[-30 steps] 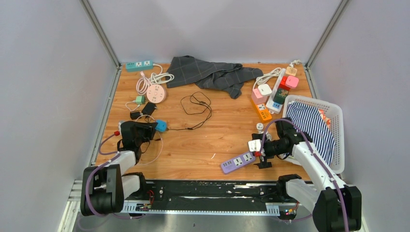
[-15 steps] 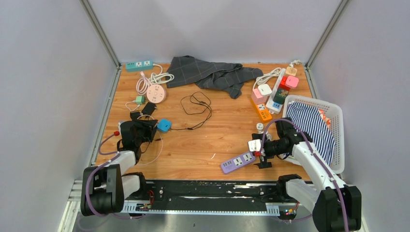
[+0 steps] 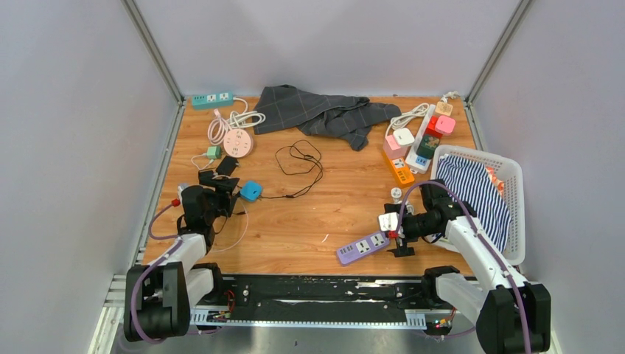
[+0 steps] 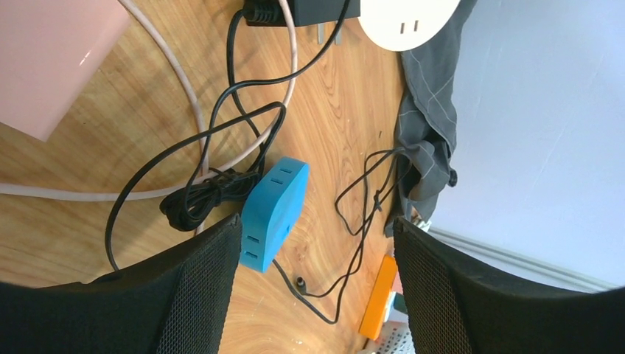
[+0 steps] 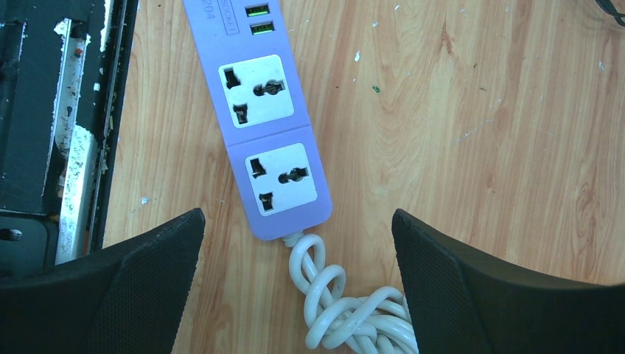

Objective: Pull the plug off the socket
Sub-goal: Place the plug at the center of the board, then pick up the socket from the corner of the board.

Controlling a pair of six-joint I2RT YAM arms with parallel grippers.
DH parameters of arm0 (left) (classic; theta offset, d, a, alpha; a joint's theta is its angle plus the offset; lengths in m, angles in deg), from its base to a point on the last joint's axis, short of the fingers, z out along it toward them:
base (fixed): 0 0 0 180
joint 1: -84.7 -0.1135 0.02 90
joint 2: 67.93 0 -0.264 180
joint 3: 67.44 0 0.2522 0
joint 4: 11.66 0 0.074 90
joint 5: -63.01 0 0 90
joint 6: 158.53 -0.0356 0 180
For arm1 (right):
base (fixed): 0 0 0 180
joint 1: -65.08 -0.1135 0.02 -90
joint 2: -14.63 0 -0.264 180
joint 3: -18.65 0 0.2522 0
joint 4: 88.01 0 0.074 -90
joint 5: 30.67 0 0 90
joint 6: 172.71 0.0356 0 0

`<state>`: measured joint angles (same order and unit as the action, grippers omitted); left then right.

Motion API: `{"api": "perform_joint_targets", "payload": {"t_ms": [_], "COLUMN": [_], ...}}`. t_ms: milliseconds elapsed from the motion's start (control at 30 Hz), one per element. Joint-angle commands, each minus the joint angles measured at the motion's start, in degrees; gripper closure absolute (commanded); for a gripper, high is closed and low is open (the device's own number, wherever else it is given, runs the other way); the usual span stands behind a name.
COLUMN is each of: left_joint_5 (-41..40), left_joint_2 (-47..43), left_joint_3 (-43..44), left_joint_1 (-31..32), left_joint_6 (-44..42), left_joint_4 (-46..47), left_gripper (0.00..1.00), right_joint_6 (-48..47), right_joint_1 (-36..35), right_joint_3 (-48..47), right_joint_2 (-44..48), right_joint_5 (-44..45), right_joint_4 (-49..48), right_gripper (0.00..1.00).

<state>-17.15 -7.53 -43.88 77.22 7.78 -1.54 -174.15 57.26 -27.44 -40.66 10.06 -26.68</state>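
The left gripper (image 4: 315, 225) stands released, with the blue adapter (image 4: 274, 203) just ahead by one finger. The right gripper (image 5: 297, 215) hangs released, the purple power strip (image 5: 269, 118) lying below, between its spread fingers.

left gripper (image 4: 317, 243): jaws spread much wider than a second ago
small blue square plastic adapter (image 3: 250, 190): nudged slightly toward 3 o'clock, now lying ahead of the fingertips

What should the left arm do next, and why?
Probably lift the left gripper back off the blue cube. Its jaws stand open with nothing held. The cube lies free just ahead of it with its visible slots empty, and the black adapter lies apart, prongs bare.
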Motion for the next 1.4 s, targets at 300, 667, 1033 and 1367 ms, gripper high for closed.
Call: {"api": "perform_joint_targets", "payload": {"t_ms": [300,667,1033,1367], "left_joint_5": [12.1,26.9,27.5,19.5], "left_joint_2": [-7.4,-8.6,-12.0,-13.5], "left_joint_3": [2.7,5.9,6.0,8.2], "left_joint_1": [-0.6,0.4,10.7,30.7], "left_joint_6": [-19.0,-25.6,-28.2,-35.7], "left_joint_4": [0.4,0.5,0.5,0.5], "left_gripper": [0.00,0.00,0.00,0.00], "right_joint_6": [-0.8,-0.4,-0.3,1.3], "right_joint_1": [0.9,1.0,1.5,1.5], "right_joint_3": [0.8,0.5,0.5,-0.1], "right_joint_2": [0.5,0.8,0.8,0.2], "right_joint_5": [-1.2,-1.6,-1.9,-2.3], "right_joint_4": [1.5,1.8,1.9,1.9], "right_gripper": [0.03,0.03,0.03,0.03]}}
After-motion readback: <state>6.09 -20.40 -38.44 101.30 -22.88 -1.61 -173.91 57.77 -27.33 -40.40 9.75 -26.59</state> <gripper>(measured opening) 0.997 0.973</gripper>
